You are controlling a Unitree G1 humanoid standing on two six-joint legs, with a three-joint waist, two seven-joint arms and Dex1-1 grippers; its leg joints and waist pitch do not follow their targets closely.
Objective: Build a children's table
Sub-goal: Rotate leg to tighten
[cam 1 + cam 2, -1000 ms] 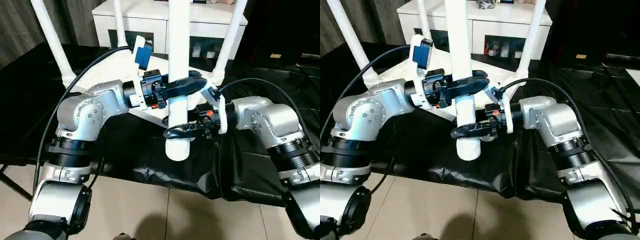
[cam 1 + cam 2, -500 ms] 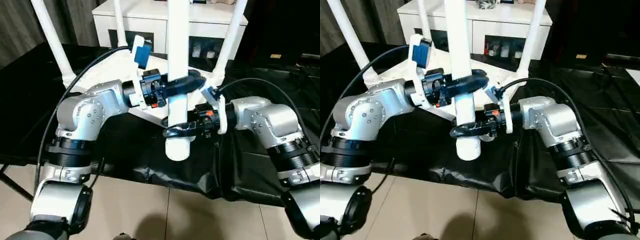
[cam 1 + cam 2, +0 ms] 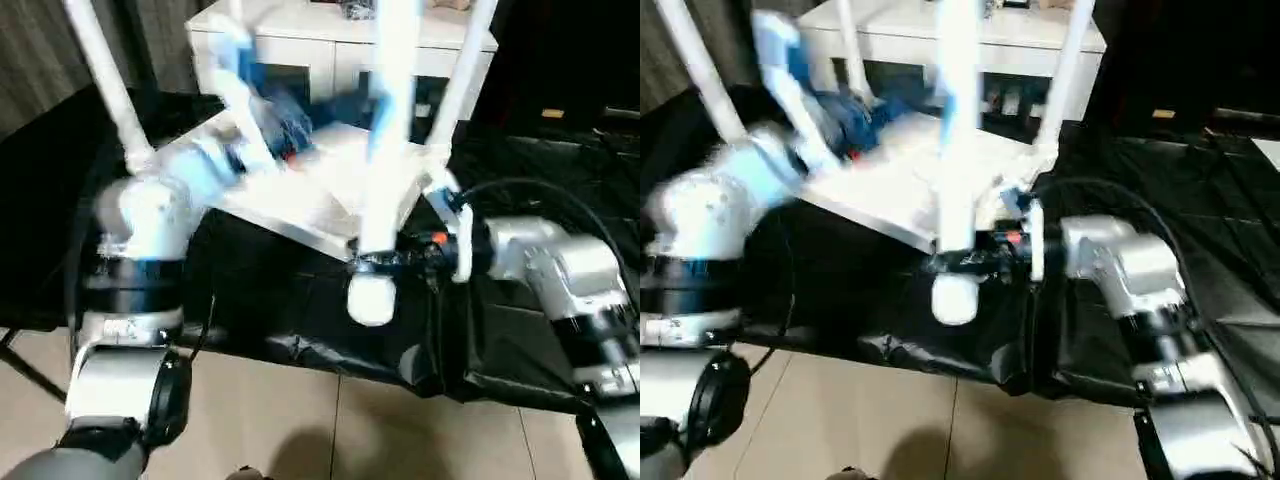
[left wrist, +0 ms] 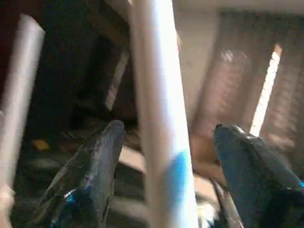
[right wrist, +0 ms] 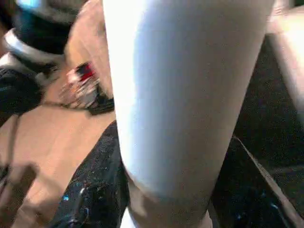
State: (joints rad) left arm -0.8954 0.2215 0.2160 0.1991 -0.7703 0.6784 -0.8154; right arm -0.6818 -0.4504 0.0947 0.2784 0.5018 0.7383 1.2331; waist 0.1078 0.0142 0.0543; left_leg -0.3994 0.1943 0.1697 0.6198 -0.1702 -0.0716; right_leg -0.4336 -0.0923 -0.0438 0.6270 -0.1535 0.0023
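Note:
The children's table lies upside down: its white tabletop [image 3: 285,205] rests on black cloth, with fitted legs rising at the left [image 3: 105,85] and at the back right [image 3: 462,75]. A loose white leg [image 3: 385,150] stands tilted over the tabletop's near corner, thick end down. My right gripper [image 3: 378,265] is shut on that leg close to the lower end, and the black fingers [image 5: 95,199] hug it on both sides. My left gripper [image 3: 285,120] is a blur up and to the left of the leg. Its fingers [image 4: 95,175] stand wide apart with the leg between them, untouched.
A white cabinet with dark glass doors [image 3: 300,45] stands behind the tabletop. The black cloth [image 3: 290,320] hangs over the near edge above a tiled floor [image 3: 320,430]. A black cable [image 3: 540,190] loops over my right forearm.
My left gripper has let go of the loose leg and swung up and back to the left. The leg's top has tipped to the right, still held by my right gripper.

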